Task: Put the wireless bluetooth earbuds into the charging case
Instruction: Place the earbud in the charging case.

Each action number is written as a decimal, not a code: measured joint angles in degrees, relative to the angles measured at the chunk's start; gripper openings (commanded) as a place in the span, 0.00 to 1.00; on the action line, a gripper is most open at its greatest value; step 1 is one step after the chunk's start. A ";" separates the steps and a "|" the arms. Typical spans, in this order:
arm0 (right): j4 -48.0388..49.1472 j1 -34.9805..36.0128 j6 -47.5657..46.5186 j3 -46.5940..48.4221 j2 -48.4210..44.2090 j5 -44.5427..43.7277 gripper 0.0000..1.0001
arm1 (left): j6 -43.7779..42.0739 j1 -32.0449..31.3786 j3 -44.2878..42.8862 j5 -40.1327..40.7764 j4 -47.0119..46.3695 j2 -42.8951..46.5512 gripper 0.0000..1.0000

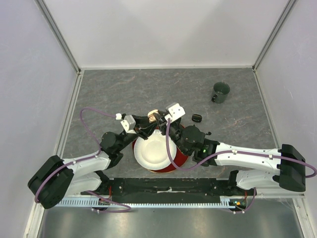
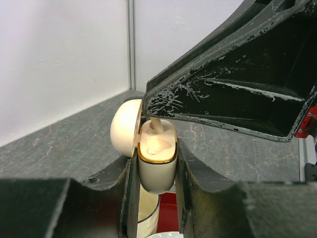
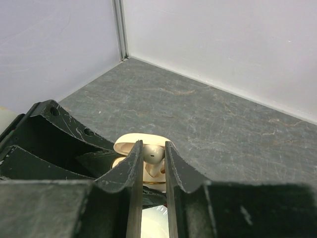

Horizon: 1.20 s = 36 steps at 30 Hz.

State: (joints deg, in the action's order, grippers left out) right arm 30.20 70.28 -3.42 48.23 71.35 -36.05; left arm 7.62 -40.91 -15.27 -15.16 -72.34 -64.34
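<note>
Over red bowl (image 1: 181,157) far edge, L gripper (image 2: 156,154) clamps open white case (image 2: 157,174); R gripper (image 3: 153,147) pinches white bud (image 3: 154,154) at case mouth.

The charging case (image 2: 157,171) is glossy cream plastic with a shiny gold rim. The fingers (image 2: 208,198) beside it are matt black, scuffed.

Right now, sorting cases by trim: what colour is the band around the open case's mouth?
Gold band on a cream case; clearest in the left wrist view.

No legible text, labels, brands, numbers or signs on anything.
</note>
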 measured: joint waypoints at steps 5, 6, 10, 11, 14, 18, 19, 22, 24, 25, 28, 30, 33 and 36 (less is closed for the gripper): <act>0.83 0.00 -2.01 -0.02 0.00 -0.15 0.00 | 0.00 0.00 0.00 -0.04 0.00 0.35 0.02; 1.18 0.04 -2.60 -0.02 0.00 -0.17 0.00 | 0.00 0.00 0.00 -0.07 -0.02 0.50 0.02; 2.43 0.11 -3.78 -0.07 0.00 -0.15 0.00 | 0.00 0.00 0.00 -0.04 -0.04 1.14 0.02; 2.73 0.13 -4.02 -0.07 0.00 -0.13 0.00 | 0.00 0.00 0.00 -0.04 -0.04 1.27 0.02; 3.37 0.11 -4.96 -0.07 0.00 -0.28 0.00 | 0.00 0.00 0.00 -0.09 -0.07 1.51 0.02; 3.63 0.09 -5.66 -0.07 0.02 -0.39 0.00 | 0.00 0.00 0.00 -0.13 -0.22 1.86 0.02; 3.63 0.11 -5.81 -0.07 0.02 -0.39 0.00 | 0.00 0.00 0.00 -0.15 -0.22 1.86 0.02; 3.61 0.11 -5.88 -0.07 0.02 -0.17 0.00 | 0.00 0.00 0.00 -0.15 -0.22 1.88 0.02; 3.45 0.11 -5.88 -0.07 0.02 0.24 0.00 | -0.02 0.00 0.00 -0.13 -0.20 1.88 0.02; 3.32 0.11 -5.90 -0.07 0.02 0.48 0.00 | 0.00 0.00 0.00 -0.13 -0.13 1.88 0.02; 2.73 0.00 -5.97 -0.07 0.02 1.18 0.00 | -0.02 0.00 0.00 0.00 0.07 1.88 0.02; 2.27 -0.02 -6.19 -0.07 0.00 1.42 0.00 | -0.02 0.00 0.00 0.11 0.35 1.88 0.02; 1.75 -0.02 -6.82 -0.07 0.00 1.62 0.00 | -0.02 -0.02 0.00 0.33 0.83 1.88 0.02; 1.09 -0.02 -7.43 -0.07 -0.02 1.75 0.00 | 0.00 -0.07 0.00 1.49 1.09 1.88 0.02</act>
State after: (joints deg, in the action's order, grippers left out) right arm 31.29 70.26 -10.85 48.16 71.33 -34.30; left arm 7.62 -40.97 -15.27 -13.67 -71.24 -62.46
